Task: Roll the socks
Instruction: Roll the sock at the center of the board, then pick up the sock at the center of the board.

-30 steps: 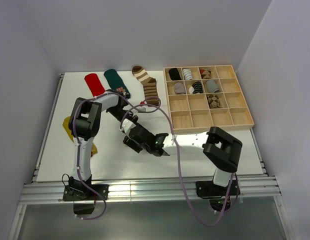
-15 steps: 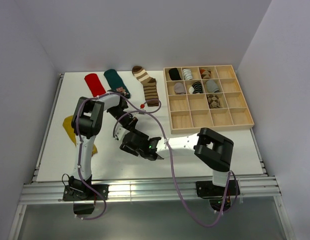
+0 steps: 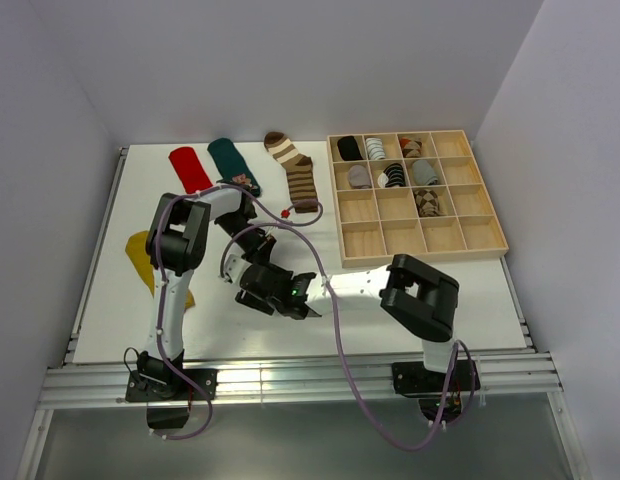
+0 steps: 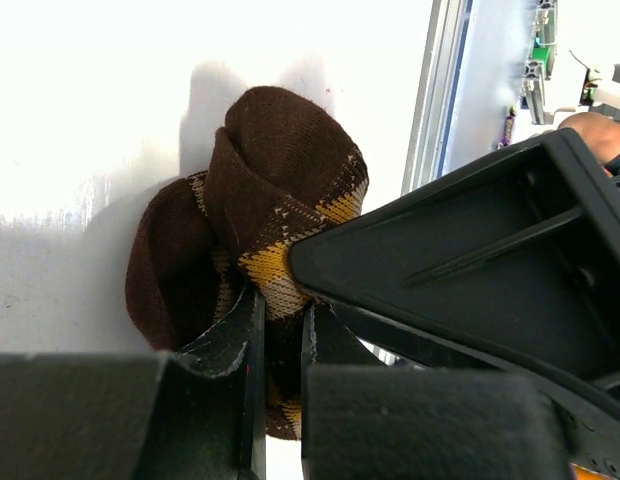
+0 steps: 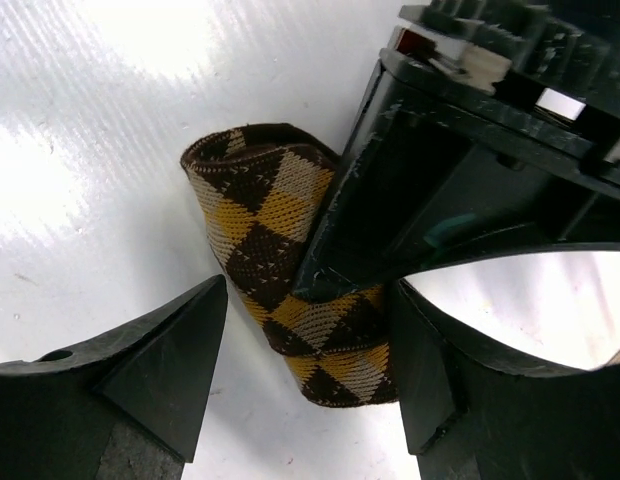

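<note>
A rolled brown argyle sock lies on the white table, and my left gripper is shut on its lower end. In the right wrist view the same sock sits between the fingers of my open right gripper, which straddle it without touching it. The left gripper clamps it from above there. One right finger fills the right side of the left wrist view. In the top view both grippers meet mid-table and hide the sock. Red, teal, striped and mustard socks lie flat.
A wooden grid tray stands at the right rear, with several rolled socks in its upper compartments. The flat socks lie along the back and left edges, the mustard one partly under the left arm. Purple cables loop over the table's middle.
My right arm has shifted slightly, lowering its open gripper around the argyle sock. The left gripper has stayed shut on the sock.
</note>
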Tool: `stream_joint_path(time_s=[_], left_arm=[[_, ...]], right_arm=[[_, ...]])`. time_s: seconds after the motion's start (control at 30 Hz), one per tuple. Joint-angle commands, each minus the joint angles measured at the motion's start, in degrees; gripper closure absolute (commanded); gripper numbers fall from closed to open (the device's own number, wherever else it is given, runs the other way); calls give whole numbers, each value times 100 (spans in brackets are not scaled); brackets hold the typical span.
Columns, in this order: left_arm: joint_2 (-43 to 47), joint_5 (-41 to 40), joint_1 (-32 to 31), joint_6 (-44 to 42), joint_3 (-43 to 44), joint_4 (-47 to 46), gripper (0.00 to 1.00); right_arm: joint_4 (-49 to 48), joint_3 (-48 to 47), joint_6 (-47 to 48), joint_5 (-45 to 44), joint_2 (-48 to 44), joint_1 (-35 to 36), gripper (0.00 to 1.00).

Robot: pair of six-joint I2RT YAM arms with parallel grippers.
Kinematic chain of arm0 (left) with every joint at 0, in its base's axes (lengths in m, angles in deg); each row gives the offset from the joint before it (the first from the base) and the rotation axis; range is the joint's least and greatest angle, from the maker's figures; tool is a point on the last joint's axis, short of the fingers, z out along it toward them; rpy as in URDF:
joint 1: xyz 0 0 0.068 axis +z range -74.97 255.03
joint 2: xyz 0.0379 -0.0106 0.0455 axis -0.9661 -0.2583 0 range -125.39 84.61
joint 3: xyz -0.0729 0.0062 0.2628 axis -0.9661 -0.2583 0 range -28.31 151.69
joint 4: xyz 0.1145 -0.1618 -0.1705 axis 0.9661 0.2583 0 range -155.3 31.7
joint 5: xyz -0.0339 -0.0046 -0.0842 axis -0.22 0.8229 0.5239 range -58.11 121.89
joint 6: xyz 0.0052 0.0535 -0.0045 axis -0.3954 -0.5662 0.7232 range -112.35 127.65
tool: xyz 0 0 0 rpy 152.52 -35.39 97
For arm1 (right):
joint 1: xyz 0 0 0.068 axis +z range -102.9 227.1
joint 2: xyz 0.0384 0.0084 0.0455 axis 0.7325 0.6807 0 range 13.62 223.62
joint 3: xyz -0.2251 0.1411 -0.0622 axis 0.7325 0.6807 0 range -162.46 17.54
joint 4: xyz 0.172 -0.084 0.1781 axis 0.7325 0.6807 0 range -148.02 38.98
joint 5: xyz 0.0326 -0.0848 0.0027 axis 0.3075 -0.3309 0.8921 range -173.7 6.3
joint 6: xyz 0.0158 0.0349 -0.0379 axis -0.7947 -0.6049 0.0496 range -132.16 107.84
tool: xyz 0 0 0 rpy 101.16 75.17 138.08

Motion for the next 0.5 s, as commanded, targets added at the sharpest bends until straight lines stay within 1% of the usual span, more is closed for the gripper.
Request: stream_joint_path(time_s=[0.0, 0.17, 0.4, 0.47], left_arm=[[-307, -752, -36, -332, 51, -393, 100], [-368, -840, -45, -270, 104, -384, 100], [-360, -902, -44, -262, 69, -375, 100], [-360, -902, -53, -253, 77, -366, 100]], right_arm=[[138, -336, 2, 443, 102, -107, 29], [296, -442, 99, 417, 216, -257, 29], [472, -477, 134, 803, 392, -450, 30], [543, -529, 108, 1040, 471, -529, 30]])
